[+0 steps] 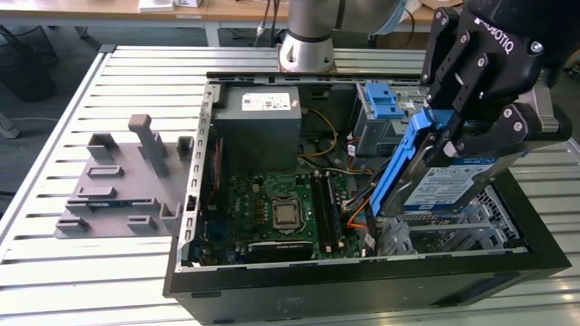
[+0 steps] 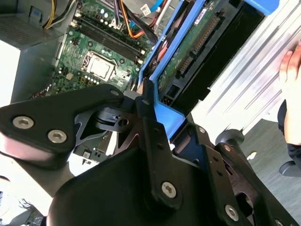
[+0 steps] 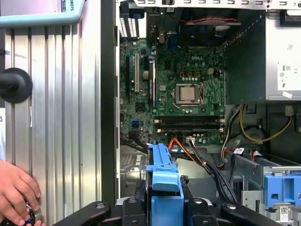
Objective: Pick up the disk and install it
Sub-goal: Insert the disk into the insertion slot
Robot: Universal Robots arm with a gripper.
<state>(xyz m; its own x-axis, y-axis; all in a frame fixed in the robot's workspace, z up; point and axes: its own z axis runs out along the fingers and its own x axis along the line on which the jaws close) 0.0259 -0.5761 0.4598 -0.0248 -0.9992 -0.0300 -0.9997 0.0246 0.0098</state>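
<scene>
**Disk**: silver drive in a blue carrier, label facing the exterior view's right. It is held tilted, nearly on edge, with its lower end down among the cables and bay metal at the case's front corner on the exterior view's right. Whether it touches anything there cannot be told. It is lifted but not yet seated.

**Hand**: pinching the disk across its flat faces at the upper end. This grip probably leaves the lower end and the carrier's long rails free. In the second wrist view the connector edge points away from the wrist.

**Case**: black tower lying on its side on the counter with the panel off, so the interior opens upward toward the arm.

**Board**: flat on the case floor, beside the disk and clear of it.

**Cage**: blue latch at the back of the case, behind the disk and apart from it.

**Grey box**: rear corner, well apart from the disk.

**Fixture**: grey slotted holder on the counter beside the case. One long slot holds a thin dark-blue stick and the others look bare; likely the pick-up stand.
</scene>
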